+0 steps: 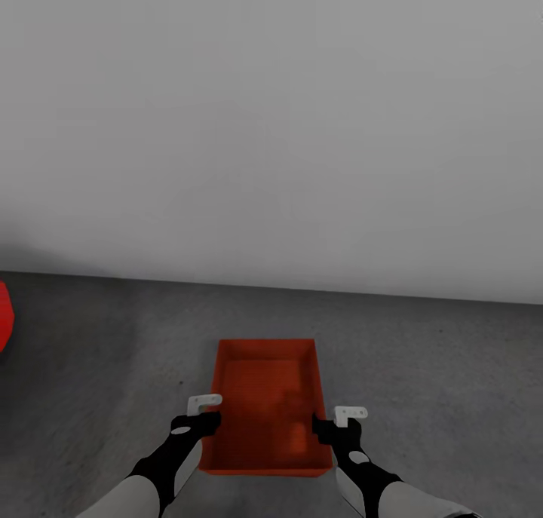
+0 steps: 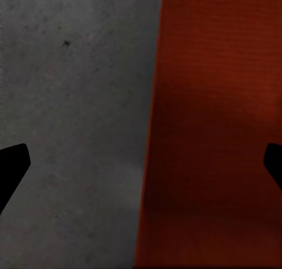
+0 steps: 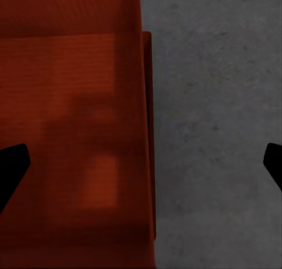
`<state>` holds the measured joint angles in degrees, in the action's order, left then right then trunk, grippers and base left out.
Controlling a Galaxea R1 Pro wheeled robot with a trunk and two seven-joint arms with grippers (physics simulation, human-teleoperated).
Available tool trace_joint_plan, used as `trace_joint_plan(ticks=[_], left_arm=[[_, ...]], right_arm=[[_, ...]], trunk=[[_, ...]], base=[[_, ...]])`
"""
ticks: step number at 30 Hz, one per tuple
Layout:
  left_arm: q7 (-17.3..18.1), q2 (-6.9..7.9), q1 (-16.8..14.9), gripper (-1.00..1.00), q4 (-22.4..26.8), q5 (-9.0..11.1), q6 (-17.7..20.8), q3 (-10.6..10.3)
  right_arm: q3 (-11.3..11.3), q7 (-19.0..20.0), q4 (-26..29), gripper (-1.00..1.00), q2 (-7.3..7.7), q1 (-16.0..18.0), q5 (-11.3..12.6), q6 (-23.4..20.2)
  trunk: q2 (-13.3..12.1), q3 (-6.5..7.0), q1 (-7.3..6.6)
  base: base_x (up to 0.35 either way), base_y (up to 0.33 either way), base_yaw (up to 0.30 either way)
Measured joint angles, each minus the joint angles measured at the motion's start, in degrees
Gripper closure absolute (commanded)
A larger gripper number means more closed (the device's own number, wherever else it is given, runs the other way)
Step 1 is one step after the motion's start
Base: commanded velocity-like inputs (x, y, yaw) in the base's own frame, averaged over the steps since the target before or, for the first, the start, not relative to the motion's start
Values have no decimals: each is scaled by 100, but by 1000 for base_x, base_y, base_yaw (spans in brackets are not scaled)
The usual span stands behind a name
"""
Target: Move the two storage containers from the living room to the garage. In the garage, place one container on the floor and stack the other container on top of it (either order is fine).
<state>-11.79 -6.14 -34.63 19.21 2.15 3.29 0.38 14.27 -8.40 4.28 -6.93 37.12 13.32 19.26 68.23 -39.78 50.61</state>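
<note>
A red-orange storage container (image 1: 266,406) sat low in the centre of the frame on the grey concrete floor (image 1: 437,367), near a white wall (image 1: 271,126). The left gripper (image 1: 202,414) and right gripper (image 1: 338,421) each straddled a long wall, jaws wide. A red shape (image 1: 4,316) showed at the left edge. No writing was readable.

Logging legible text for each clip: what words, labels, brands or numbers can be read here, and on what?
None: no text can be read in any view.
The storage container: plain red-orange walls and bottom, no label.
The wall: blank white.
The floor: mottled grey concrete, no marking.
The left tool and right tool: no lettering legible.
The red shape at the left edge: unmarked.
</note>
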Motion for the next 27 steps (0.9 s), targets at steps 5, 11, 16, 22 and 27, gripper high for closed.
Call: trace_joint_plan(ticks=[5, 11, 16, 22, 27], left_arm=[[0, 1, 1, -100, 0, 0, 0, 0], [0, 1, 0, -100, 0, 0, 0, 1], [0, 1, 0, -100, 0, 0, 0, 2], [0, 1, 0, -100, 0, 3, 0, 3], [0, 1, 0, -100, 0, 5, 0, 3]], right_arm=[[0, 0, -1, -100, 0, 0, -1, -1], [0, 0, 0, -100, 0, 2, 0, -1], [0, 0, 0, -100, 0, 2, 0, -1], [0, 0, -1, -100, 0, 2, -1, -1], [0, 0, 1, -100, 0, 1, 0, -2]], trunk=[[-201, 90, -110], [-441, 198, -242], [-642, 287, -352], [-883, 395, -483], [-1084, 485, -593]], base=[[0, 0, 0], [0, 0, 0], [0, 0, 0], [0, 0, 0], [0, 0, 0]])
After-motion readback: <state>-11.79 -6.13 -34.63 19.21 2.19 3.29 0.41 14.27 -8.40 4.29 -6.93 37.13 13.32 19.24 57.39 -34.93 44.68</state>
